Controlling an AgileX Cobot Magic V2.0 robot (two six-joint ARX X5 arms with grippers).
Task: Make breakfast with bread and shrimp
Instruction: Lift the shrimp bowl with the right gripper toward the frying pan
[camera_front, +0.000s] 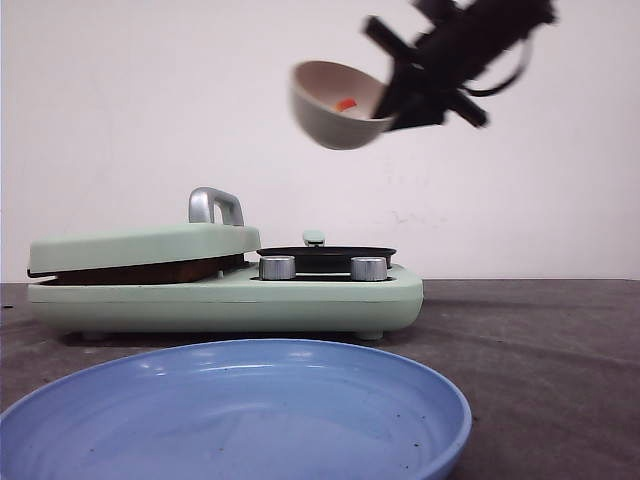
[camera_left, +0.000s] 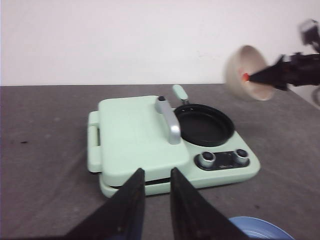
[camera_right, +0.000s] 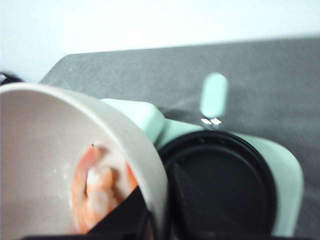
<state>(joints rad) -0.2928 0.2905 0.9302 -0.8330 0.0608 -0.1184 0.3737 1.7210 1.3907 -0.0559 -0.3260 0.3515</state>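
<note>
While the front view is low over the dark grey table (camera_front: 540, 340), a round blue plastic plate (camera_front: 230, 410) fills the foreground. Behind it sits a mint-green breakfast maker (camera_front: 225, 290), its hinged lid (camera_front: 145, 245) with a silver handle (camera_front: 215, 205) down over a brown-edged slice, probably the bread (camera_front: 140, 271). On the maker's right half: a shallow round black pan (camera_front: 325, 254), two silver knobs (camera_front: 278, 267) in front of it. Above the pan, mid-air, the right gripper (camera_front: 400, 95), blurred, holds a beige round bowl (camera_front: 335, 105) by its rim, tipped toward the camera, an orange-pink shrimp (camera_front: 346, 104) piece inside.

Left wrist view: left gripper (camera_left: 157, 195) black fingers (camera_left: 132, 200) parted with a narrow gap, nothing between them, hovering before the near edge of the maker (camera_left: 135, 140). Lid closed, bread hidden. Black pan (camera_left: 204, 125) bare, with a mint handle (camera_left: 180, 92) behind it. Bowl (camera_left: 245, 72) off past the pan, raised, mouth sideways, an orange speck of shrimp (camera_left: 246, 77) at the rim where the dark right gripper (camera_left: 272, 75) pinches. Blue plate (camera_left: 260, 227) edge near the fingers.

Right wrist view: right gripper (camera_right: 160, 215) fingers (camera_right: 187, 205) clamped on the bowl's (camera_right: 50, 150) rim, one inside, one outside. Curled orange-and-white shrimp (camera_right: 97, 187) lie against the inner wall by the fingers. Beyond the rim, the black pan (camera_right: 225, 180) and its mint handle (camera_right: 214, 95); the table (camera_right: 200, 65) behind.
</note>
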